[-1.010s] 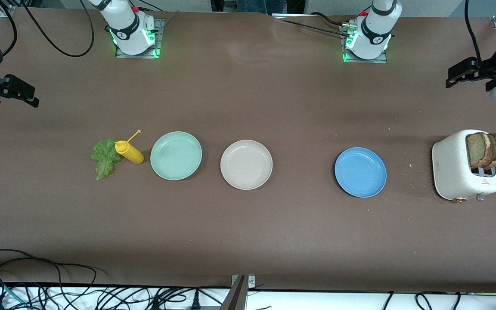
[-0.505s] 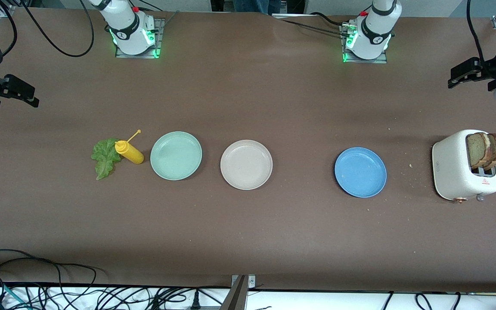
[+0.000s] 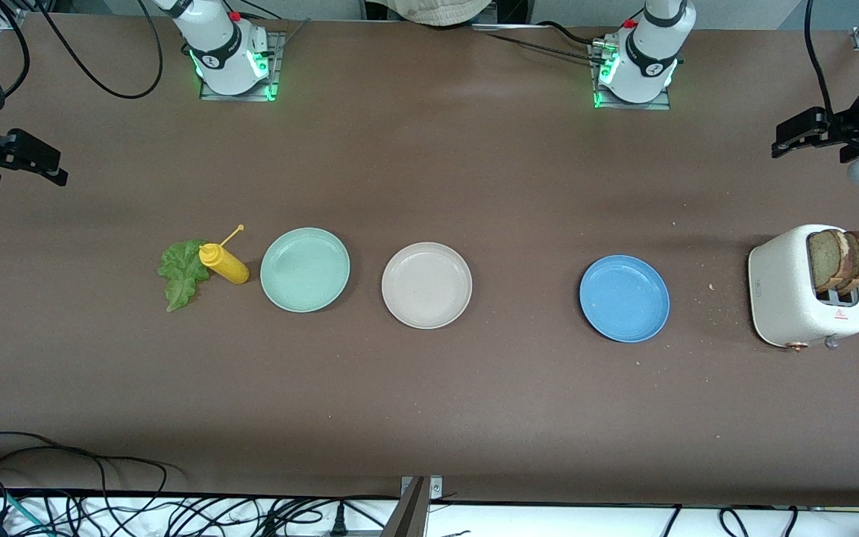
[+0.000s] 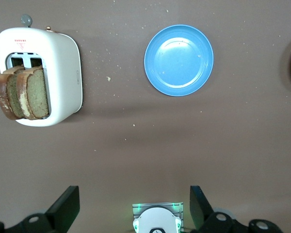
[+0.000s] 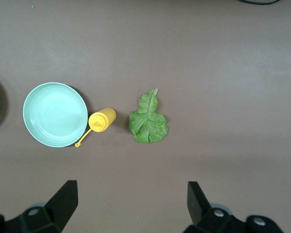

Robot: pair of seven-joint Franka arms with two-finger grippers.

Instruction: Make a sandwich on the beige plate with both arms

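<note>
While both arms wait high at their ends of the table, the left gripper hangs with fingers spread wide and empty near the white toaster, whose two bread slices stand up out of the slots, likely its first pick. The right gripper, equally wide and empty, hangs near the lettuce leaf (a yellow mustard bottle lies against it). Between them the beige plate sits bare, flanked by mint green plate and blue plate. Crumbs dot the brown table; cables trail along its edge nearest the front camera.
</note>
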